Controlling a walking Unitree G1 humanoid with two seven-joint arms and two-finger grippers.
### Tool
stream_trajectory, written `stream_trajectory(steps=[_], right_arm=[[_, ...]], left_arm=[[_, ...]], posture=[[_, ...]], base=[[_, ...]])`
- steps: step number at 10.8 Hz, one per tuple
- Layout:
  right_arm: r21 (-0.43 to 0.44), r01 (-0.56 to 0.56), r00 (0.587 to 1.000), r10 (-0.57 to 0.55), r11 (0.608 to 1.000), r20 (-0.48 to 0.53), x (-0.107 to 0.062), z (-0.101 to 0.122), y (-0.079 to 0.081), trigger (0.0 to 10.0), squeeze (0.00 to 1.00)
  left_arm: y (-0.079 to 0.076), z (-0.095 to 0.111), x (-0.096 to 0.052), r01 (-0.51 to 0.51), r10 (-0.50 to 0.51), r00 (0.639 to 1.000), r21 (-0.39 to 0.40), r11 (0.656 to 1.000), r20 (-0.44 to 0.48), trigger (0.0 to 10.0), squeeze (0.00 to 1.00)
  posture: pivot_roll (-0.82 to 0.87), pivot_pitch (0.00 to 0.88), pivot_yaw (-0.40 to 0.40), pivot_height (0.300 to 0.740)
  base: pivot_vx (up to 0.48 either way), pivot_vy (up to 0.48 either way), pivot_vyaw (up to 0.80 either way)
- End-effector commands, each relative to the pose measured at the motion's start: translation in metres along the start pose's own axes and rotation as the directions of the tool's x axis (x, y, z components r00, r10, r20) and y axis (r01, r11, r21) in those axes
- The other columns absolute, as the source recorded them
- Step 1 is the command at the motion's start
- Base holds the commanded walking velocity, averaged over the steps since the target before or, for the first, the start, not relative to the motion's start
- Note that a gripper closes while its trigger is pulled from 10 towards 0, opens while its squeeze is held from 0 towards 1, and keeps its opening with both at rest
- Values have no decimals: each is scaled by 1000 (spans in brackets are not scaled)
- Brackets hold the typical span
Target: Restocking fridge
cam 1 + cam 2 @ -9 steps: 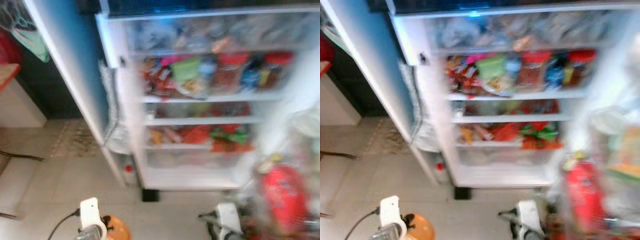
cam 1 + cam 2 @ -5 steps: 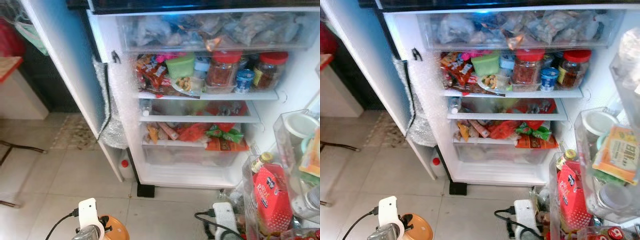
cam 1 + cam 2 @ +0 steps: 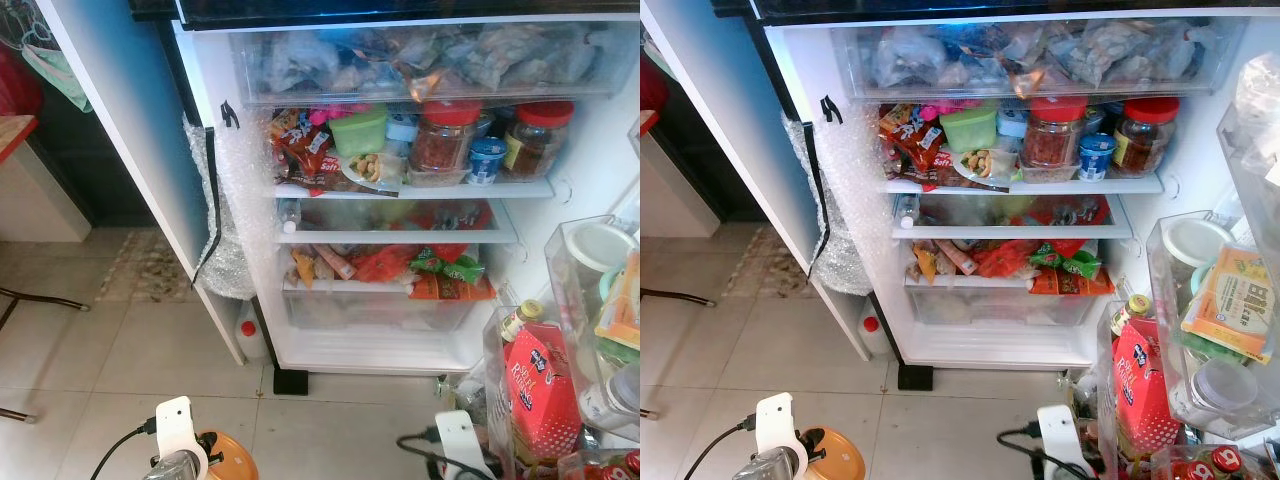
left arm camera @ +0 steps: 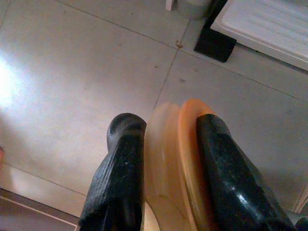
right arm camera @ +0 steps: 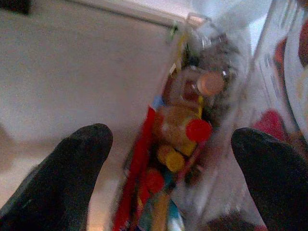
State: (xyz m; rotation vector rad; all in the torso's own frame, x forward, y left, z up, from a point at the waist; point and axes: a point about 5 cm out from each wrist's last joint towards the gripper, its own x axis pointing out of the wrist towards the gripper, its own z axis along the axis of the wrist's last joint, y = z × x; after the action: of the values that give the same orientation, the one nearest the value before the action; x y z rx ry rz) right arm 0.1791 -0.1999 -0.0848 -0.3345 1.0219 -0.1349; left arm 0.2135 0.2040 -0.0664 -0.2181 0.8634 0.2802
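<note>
A: What's my left gripper (image 4: 166, 144) got?

B: From here I see it clenched on the orange lid (image 4: 185, 159), low at the lower left of the head view, over the tiled floor (image 3: 150, 350).

A: And the right gripper (image 5: 171, 159)?

B: Fingers spread wide, grasping nothing, above the door bin (image 3: 1108, 400) of bottles at the lower right. The fridge (image 3: 400, 340) stands open across the upper centre, shelves packed, two red-lidded jars (image 3: 445, 135) on the top shelf.
</note>
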Motion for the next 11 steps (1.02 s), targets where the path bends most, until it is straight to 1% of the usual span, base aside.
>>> stream_trajectory(steps=[1,3,5,8,9,11], right_arm=[[-14,5,999,-5,1000,-51,-1,-12,2,10000,0],[-11,23,997,-24,1000,-79,-2,-17,-1,10000,0],[-4,42,996,-42,999,-82,-1,-17,-5,10000,0],[-22,61,995,-62,998,-84,-1,-17,-10,10000,0],[-25,80,992,-82,996,-95,-1,-20,-14,10000,0],[-20,89,991,-91,996,-99,0,-21,-17,10000,0]], left_arm=[[8,-8,-1,-18,18,999,4,1000,-35,10000,0],[7,-7,-1,-17,17,999,5,1000,-30,10000,0],[7,-7,-1,-16,16,999,6,1000,-28,10000,0],[7,-7,-1,-14,14,999,5,1000,-29,10000,0],[7,-7,-1,-13,13,999,5,1000,-29,10000,0],[7,-6,-1,-12,12,1000,7,1000,-24,10000,0]], posture=[[58,91,49,740],[59,92,49,740],[57,91,49,740],[58,91,47,740],[58,89,46,740],[57,88,46,740]], base=[[0,0,0],[0,0,0],[0,0,0],[0,0,0],[0,0,0],[0,0,0]])
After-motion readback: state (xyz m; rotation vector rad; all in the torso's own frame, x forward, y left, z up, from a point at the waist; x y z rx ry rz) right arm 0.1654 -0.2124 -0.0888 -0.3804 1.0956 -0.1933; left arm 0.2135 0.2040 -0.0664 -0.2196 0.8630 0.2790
